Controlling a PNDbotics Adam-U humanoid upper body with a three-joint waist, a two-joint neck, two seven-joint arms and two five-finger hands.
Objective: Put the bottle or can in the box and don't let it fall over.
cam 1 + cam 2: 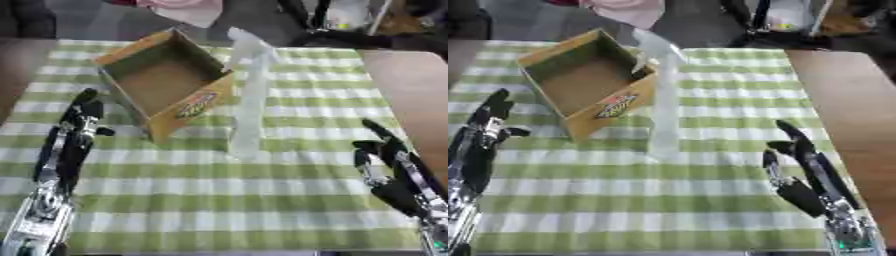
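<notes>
A tall clear bottle (248, 95) stands upright on the green checked cloth, just right of an open cardboard box (166, 80) whose inside shows nothing. My left hand (80, 120) lies to the left of the box with its fingers partly curled, touching neither box nor bottle. My right hand (385, 155) rests at the lower right, fingers bent, open and pointing up and to the left, well clear of the bottle.
The checked cloth (219, 185) covers the middle of the table; bare brown tabletop (416, 95) shows at the right. Dark equipment and a pink cloth (188, 7) lie beyond the far edge.
</notes>
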